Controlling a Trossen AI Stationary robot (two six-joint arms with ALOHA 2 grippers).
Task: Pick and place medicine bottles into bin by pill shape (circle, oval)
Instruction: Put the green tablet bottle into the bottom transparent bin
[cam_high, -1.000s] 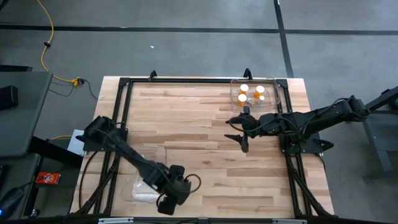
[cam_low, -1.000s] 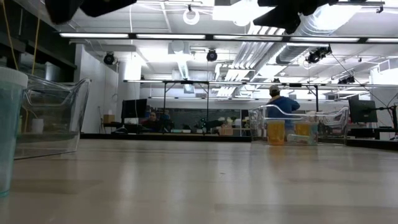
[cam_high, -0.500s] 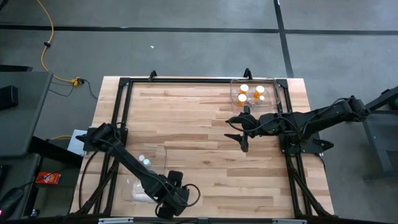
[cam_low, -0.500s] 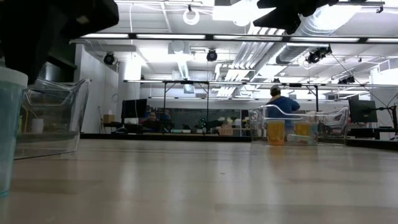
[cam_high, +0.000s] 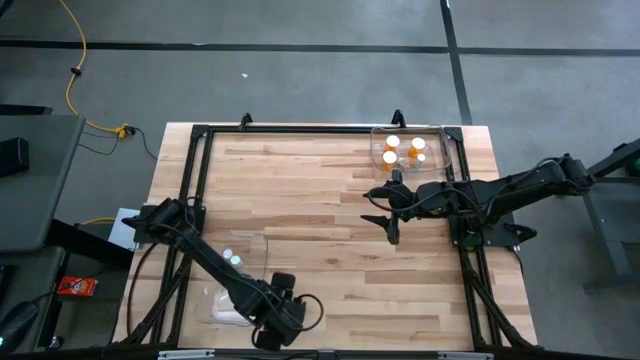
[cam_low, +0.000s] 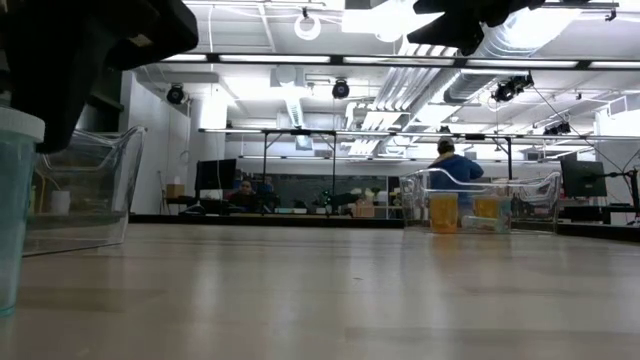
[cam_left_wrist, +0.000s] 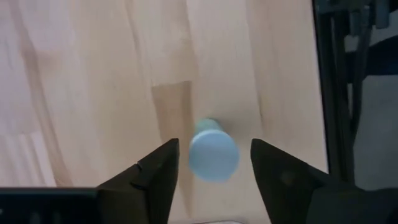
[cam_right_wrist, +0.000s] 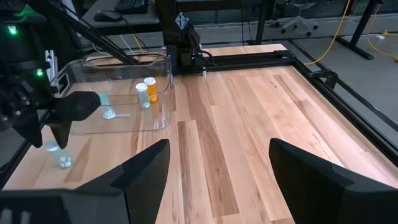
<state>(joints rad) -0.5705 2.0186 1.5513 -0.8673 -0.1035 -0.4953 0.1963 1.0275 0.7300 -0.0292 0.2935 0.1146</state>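
Medicine bottle (cam_left_wrist: 213, 155), pale teal and white-capped, stands on the table (cam_high: 320, 200) at the near edge, between the left gripper's (cam_left_wrist: 213, 177) spread, empty fingers. That gripper has descended around it; pickup looks imminent. Farther off, right gripper (cam_high: 385, 210) waits open beside the far bin (cam_high: 444, 150).

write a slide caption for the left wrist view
Open left gripper poised over a pale teal bottle standing on the wooden table.

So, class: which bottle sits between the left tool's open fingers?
The pale teal bottle standing alone on the bare wood, between the left tool fingers; every other bottle sits inside a clear bin.
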